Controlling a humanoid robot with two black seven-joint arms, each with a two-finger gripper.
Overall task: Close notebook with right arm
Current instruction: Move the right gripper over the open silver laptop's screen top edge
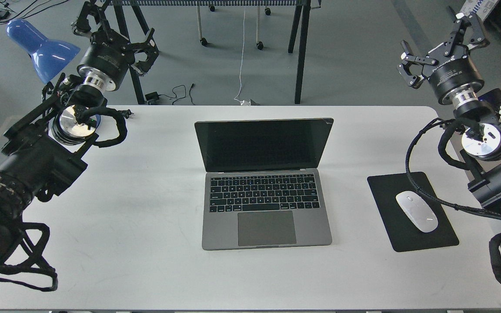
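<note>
Currently the right arm (479,143) comes in from the right edge and bends upward, ending in the right gripper (439,48) held high over the floor beyond the table's far right corner. Its 2 black fingers (476,30) are spread wide, nothing between them. The left arm (37,161) mirrors this pose on the other side; the left gripper (115,32) also stands spread and empty.

The notebook (265,182) lies well to the left of the right gripper and nearer the robot, apart from both arms. Lid raised, dark screen facing the robot, hinge along the far side; keyboard and trackpad point toward the near table edge. Long axis runs left-right, square to the table edge.

Below the right gripper, between it and the robot, a black mouse pad (389,191) carries a white mouse (416,211).

Surface: white table (137,226). Beyond it grey floor, a blue lamp shade (41,48) near the left gripper, black stand legs (300,48), and a white cable (242,52).
</note>
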